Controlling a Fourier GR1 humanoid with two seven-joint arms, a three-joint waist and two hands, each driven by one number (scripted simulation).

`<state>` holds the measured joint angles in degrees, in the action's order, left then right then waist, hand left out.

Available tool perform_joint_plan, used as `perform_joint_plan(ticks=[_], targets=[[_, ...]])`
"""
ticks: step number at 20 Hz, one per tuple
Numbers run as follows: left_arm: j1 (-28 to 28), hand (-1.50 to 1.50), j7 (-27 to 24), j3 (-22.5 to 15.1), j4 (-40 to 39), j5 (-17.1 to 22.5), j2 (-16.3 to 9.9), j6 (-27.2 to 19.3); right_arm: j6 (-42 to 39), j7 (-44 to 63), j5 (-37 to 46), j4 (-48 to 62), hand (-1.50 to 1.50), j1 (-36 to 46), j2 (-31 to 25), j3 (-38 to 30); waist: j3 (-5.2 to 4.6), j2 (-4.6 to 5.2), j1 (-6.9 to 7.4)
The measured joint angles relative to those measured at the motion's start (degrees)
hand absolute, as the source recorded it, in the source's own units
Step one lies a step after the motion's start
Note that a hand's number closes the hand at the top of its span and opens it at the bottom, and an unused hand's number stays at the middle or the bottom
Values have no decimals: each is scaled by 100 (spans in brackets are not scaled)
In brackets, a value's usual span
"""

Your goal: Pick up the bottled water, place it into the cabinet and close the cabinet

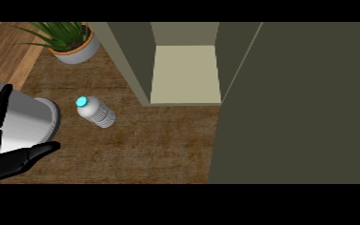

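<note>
The bottled water [96, 112] is a clear ribbed bottle with a light blue cap. It stands upright on the brown counter, cap on top, left of the cabinet. The cabinet [184, 71] is open and shows a pale bare shelf inside. Its dark olive door [295, 105] is swung out and fills the view's right side. My left hand [17, 164] rests at the left edge, fingers relaxed and holding nothing, a short way left of the bottle. My right hand does not show.
A potted plant [70, 40] in a white pot stands at the back left, behind the bottle. The wooden counter edge [14, 52] runs along the far left. Bare counter lies between the bottle and the open door.
</note>
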<state>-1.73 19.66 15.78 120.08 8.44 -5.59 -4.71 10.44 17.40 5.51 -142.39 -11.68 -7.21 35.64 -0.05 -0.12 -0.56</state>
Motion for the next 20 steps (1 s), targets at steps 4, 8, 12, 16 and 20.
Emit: perform_joint_plan(ticks=[4,8,12,16,20], targets=[[292,-150,-340,-12,-642,-210,15,-84,109,73,23,0,-150,95,-64,62,0,2,-8],[288,-150,-775,34,-1181,-317,50,-65,262,44,62,-18,-150,34,-159,221,-1,-2,-13],[405,-150,-1223,94,-1889,-353,20,18,364,84,86,-3,-150,139,-233,257,-1,2,-13],[408,-150,-1744,34,-2503,-441,103,95,472,5,115,12,-150,136,-322,376,-1,1,-16],[647,-150,-2150,45,-3179,-492,83,126,569,72,131,8,-150,227,-389,369,-1,4,-19]])
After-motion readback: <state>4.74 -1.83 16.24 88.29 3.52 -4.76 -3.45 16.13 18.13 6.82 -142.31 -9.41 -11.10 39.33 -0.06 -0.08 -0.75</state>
